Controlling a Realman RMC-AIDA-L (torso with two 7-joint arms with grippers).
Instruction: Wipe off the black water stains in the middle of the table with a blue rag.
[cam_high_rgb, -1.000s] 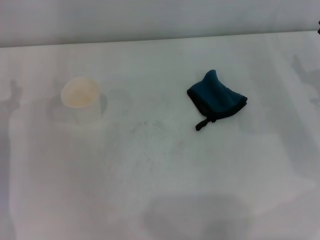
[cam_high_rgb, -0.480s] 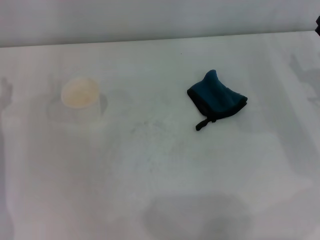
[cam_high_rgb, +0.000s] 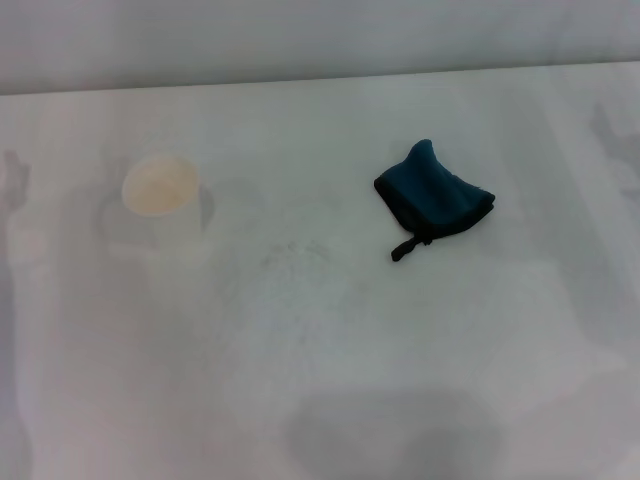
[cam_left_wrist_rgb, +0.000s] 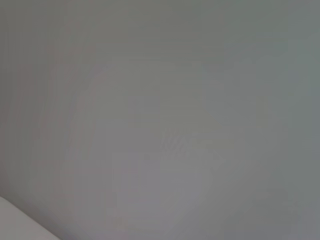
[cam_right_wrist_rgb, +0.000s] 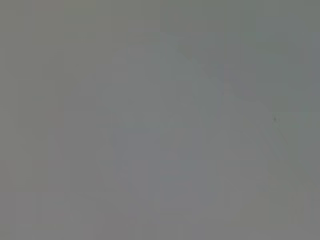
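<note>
The blue rag (cam_high_rgb: 434, 198) lies crumpled on the white table (cam_high_rgb: 330, 380), right of the middle, with its black loop tag (cam_high_rgb: 405, 249) pointing toward the near side. No dark blotch of black water stains shows; only a faint patch of grey specks (cam_high_rgb: 295, 252) marks the table's middle, left of the rag. Neither gripper shows in the head view. Both wrist views show only a plain grey surface.
A white paper cup (cam_high_rgb: 162, 196) stands upright at the left of the table. The table's far edge (cam_high_rgb: 320, 78) meets a pale wall. Soft grey shadows lie at the left and right sides and near the front.
A small dark shape at the upper right edge has left the view. The faint shadows at the left and right sides have shifted. Rag and cup have not moved.
</note>
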